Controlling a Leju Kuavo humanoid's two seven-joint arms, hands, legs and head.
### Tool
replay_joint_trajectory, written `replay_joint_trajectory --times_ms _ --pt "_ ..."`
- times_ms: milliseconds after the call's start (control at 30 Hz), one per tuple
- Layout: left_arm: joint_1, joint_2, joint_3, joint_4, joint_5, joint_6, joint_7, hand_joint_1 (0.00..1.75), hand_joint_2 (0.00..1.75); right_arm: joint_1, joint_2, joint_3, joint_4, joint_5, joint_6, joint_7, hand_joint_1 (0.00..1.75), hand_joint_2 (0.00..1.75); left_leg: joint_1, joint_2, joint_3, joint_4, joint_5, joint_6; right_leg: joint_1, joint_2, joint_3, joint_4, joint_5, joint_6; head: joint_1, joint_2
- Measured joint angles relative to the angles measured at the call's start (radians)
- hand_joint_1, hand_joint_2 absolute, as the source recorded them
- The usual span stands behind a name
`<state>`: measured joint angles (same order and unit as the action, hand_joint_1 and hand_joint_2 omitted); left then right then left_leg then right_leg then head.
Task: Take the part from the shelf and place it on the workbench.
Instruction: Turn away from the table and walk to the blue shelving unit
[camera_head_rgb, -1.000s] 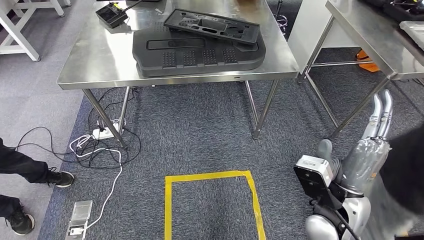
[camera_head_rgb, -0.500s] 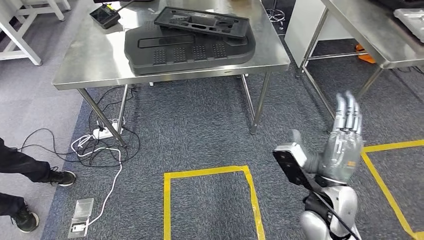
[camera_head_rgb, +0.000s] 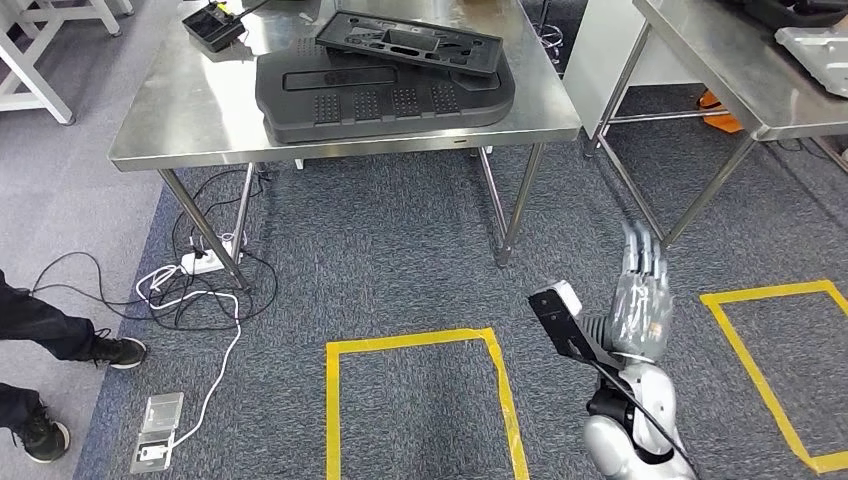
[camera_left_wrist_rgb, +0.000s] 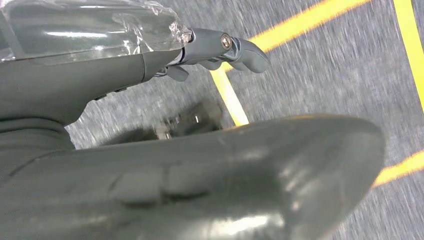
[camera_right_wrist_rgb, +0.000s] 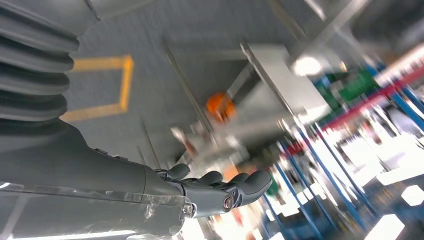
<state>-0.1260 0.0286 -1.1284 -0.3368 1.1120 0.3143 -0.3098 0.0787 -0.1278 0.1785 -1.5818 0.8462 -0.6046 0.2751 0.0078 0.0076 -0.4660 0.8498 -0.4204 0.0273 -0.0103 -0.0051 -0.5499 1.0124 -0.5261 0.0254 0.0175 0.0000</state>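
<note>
A steel workbench (camera_head_rgb: 180, 130) stands ahead in the head view. On it lies a large black moulded panel (camera_head_rgb: 385, 100), and a smaller black tray-shaped part (camera_head_rgb: 410, 42) rests across its far side. My right hand (camera_head_rgb: 640, 295) is raised over the carpet, well short of the bench, with its fingers straight and nothing in them. The right wrist view shows the same fingers (camera_right_wrist_rgb: 220, 187) against a blurred room. In the left wrist view my left hand (camera_left_wrist_rgb: 220, 47) hangs over the carpet and holds nothing.
A second steel table (camera_head_rgb: 720, 70) at the right carries a pale grey part (camera_head_rgb: 815, 45). Cables and a power strip (camera_head_rgb: 200, 265) lie under the bench. A person's shoes (camera_head_rgb: 40, 435) are at the left edge. Yellow tape squares (camera_head_rgb: 505, 400) mark the carpet.
The whole picture has shifted, so the camera has moved; a second yellow square has come into view at the right. My right hand has drifted left and lower in the picture, fingers still spread.
</note>
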Motion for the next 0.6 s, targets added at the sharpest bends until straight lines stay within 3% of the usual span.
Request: replay_joint_trajectory --times_ms 67,133,200,267,300,367,433,533,567,600 --pt "0.000 0.000 0.000 0.000 0.000 0.000 0.000 0.00 0.00 0.000 0.000 0.000 0.003 -0.002 -0.001 -0.001 0.00 1.75 0.000 0.000 0.000 0.000 0.000 0.000 0.000 0.000 -0.003 0.006 -0.003 0.000 0.000 0.000" --pt "0.002 0.000 0.000 0.000 0.000 0.000 0.000 0.00 0.00 0.000 0.001 0.000 0.076 -0.057 -0.031 -0.044 0.00 1.75 -0.002 0.000 -0.011 0.005 0.003 0.001 -0.002 0.000 -0.048 0.115 -0.047 0.004 0.007 0.000" --pt "0.006 0.000 0.000 0.000 0.001 0.000 0.002 0.00 0.00 -0.006 0.005 0.000 0.245 -0.173 -0.060 -0.109 0.00 1.75 -0.003 0.000 -0.023 0.013 0.008 -0.005 -0.003 0.002 0.001 0.054 -0.012 0.001 0.024 0.000" --pt "0.007 0.000 0.000 0.000 0.003 0.000 0.006 0.00 0.00 -0.016 0.011 0.000 0.392 -0.282 -0.062 -0.164 0.00 1.75 -0.005 -0.001 -0.028 0.017 0.013 -0.016 0.000 0.005 0.097 -0.130 0.069 -0.011 0.036 0.000" --pt "0.007 0.000 0.000 0.000 0.005 0.000 0.007 0.00 0.00 -0.019 0.015 -0.001 0.438 -0.318 -0.062 -0.193 0.00 1.75 -0.006 0.000 -0.029 0.017 0.015 -0.021 0.002 0.006 0.102 -0.146 0.073 -0.016 0.036 0.000" --pt "0.008 0.000 0.000 0.000 0.008 0.000 0.009 0.00 0.00 -0.024 0.022 -0.003 0.522 -0.363 -0.064 -0.236 0.00 0.87 -0.006 0.000 -0.029 0.019 0.015 -0.031 0.001 0.006 0.099 -0.149 0.080 -0.026 0.031 0.000" --pt "0.008 0.000 0.000 0.000 0.010 0.000 0.010 0.00 0.00 -0.036 0.031 -0.005 0.601 -0.401 -0.057 -0.254 0.00 0.00 -0.005 -0.001 -0.047 0.068 -0.025 -0.042 -0.003 0.005 0.095 -0.155 0.090 -0.038 0.022 0.000" --pt "0.010 0.000 -0.001 0.000 0.010 -0.001 0.013 0.00 0.00 -0.052 0.047 -0.021 0.736 -0.511 -0.024 -0.299 0.00 0.00 -0.002 -0.001 -0.133 0.286 -0.150 -0.055 -0.002 0.001 0.080 -0.156 0.101 -0.049 0.002 0.000" --pt "0.011 0.000 -0.001 0.000 0.010 -0.001 0.014 0.00 0.00 -0.054 0.054 -0.031 0.787 -0.558 -0.004 -0.319 0.00 0.00 -0.001 -0.001 -0.151 0.339 -0.170 -0.056 -0.002 0.000 0.076 -0.155 0.103 -0.049 -0.002 0.000" --pt "0.013 0.000 -0.002 0.000 0.009 -0.002 0.016 0.00 0.00 -0.056 0.061 -0.043 0.836 -0.603 0.022 -0.332 0.00 0.00 -0.001 -0.001 -0.150 0.354 -0.171 -0.056 -0.001 0.000 0.072 -0.154 0.105 -0.049 -0.005 0.000"
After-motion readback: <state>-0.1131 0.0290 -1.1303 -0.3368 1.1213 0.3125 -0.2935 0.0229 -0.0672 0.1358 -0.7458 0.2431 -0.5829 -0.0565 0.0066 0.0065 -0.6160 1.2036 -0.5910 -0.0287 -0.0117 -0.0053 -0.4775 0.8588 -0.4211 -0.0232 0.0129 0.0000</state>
